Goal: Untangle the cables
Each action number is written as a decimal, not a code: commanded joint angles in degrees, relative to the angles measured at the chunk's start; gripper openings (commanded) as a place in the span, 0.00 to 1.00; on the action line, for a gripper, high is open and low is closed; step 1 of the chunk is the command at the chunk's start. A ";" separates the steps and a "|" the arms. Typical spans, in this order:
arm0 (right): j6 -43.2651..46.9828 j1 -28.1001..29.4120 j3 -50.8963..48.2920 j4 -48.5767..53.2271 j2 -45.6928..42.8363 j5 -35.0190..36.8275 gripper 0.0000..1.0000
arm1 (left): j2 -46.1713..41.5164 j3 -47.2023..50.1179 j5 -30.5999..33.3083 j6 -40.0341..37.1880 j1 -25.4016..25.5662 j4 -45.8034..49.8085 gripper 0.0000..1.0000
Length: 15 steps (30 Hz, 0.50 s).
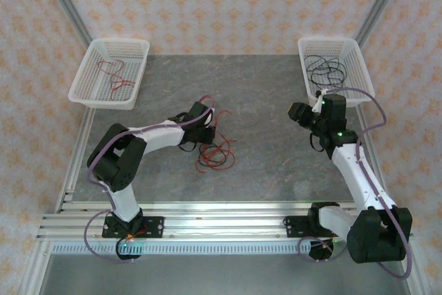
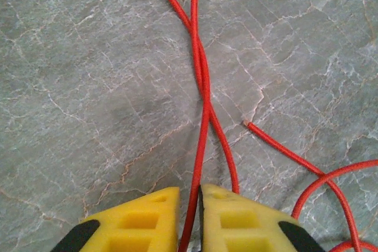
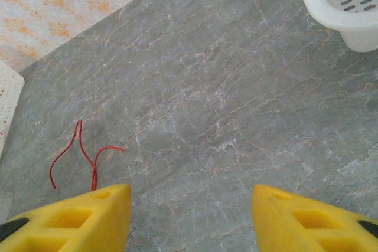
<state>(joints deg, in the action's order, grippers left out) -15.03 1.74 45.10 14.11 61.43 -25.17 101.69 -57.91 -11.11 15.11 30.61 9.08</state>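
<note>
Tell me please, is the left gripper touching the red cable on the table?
Touching. The left wrist view shows it: the red cable runs between the two yellow fingers of the left gripper, which press on it from both sides.

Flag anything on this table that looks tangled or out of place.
The red cables lie in a loose heap mid-table, outside the left basket and the right basket. Ahead of the left hand, shut on one strand, two red strands twist around each other. A black cable is tangled in the heap too.
</note>
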 commanded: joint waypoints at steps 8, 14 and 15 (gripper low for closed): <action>-6.35 4.54 -4.09 -4.17 -2.10 -4.14 0.55 | -4.48 1.13 0.64 0.97 0.17 -1.88 0.00; -11.51 13.85 -5.54 -9.65 -0.16 -3.67 0.55 | -11.35 0.26 -0.72 1.73 1.33 -0.78 0.00; -12.46 15.50 -5.72 -11.02 0.34 -3.75 0.55 | -12.42 0.25 -0.91 2.05 1.53 -0.77 0.00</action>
<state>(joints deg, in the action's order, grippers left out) -23.66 14.22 40.05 8.58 61.01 -28.56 92.84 -57.21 -11.46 16.01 31.40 8.32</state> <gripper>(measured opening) 0.552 0.043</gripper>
